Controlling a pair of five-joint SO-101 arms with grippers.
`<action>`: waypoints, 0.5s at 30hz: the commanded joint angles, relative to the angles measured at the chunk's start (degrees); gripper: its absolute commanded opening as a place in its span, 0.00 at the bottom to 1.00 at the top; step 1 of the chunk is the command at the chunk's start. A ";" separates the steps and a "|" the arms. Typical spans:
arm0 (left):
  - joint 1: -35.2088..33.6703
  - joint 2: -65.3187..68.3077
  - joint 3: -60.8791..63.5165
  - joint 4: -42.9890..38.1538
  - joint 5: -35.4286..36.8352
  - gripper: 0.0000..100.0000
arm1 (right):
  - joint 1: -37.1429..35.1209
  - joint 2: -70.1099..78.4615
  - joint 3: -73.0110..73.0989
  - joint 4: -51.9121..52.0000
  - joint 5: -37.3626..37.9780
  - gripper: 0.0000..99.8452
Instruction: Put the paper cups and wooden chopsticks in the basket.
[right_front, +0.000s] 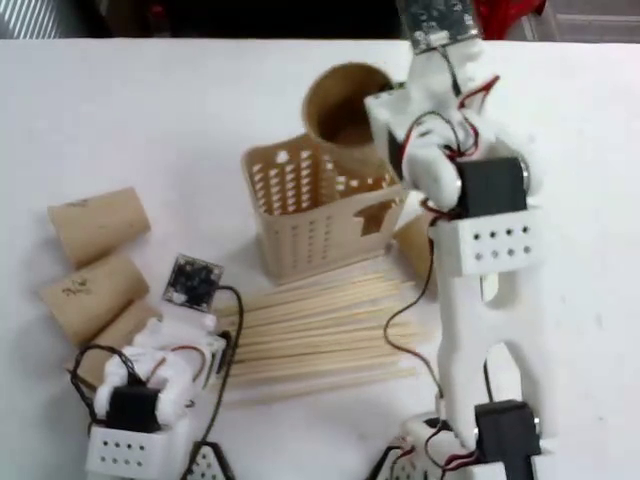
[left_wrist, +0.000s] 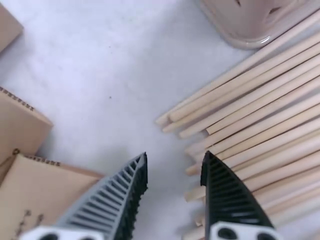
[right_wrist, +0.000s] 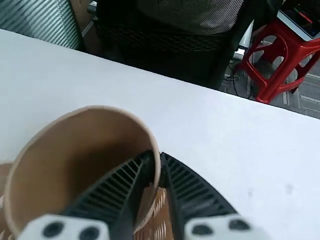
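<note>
My right gripper (right_wrist: 157, 160) is shut on the rim of a brown paper cup (right_wrist: 75, 150), one finger inside and one outside. In the high view that cup (right_front: 340, 100) hangs upright above the back part of the perforated beige basket (right_front: 300, 205). Three more cups (right_front: 98, 225) lie on their sides at the left, and another (right_front: 412, 250) sits beside the basket, partly hidden by the right arm. A pile of wooden chopsticks (right_front: 320, 330) lies in front of the basket. My left gripper (left_wrist: 172, 165) is open just above the table, between the lying cups (left_wrist: 30, 185) and the chopstick ends (left_wrist: 250, 125).
The left arm (right_front: 150, 380) is folded low at the table's front left corner. The tall right arm (right_front: 480, 300) stands over the right end of the chopsticks. Beyond the table's far edge are a dark chair (right_wrist: 170, 30) and a red stool (right_wrist: 285, 50).
</note>
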 joint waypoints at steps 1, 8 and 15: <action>0.57 -0.31 0.00 0.26 0.00 0.19 | 2.33 -0.84 0.62 -2.24 0.53 0.02; 0.48 -0.31 0.00 0.26 0.00 0.19 | 2.24 4.88 3.52 -2.15 0.62 0.02; 0.48 -0.31 0.00 0.26 0.00 0.19 | 2.68 7.34 5.19 1.01 0.62 0.16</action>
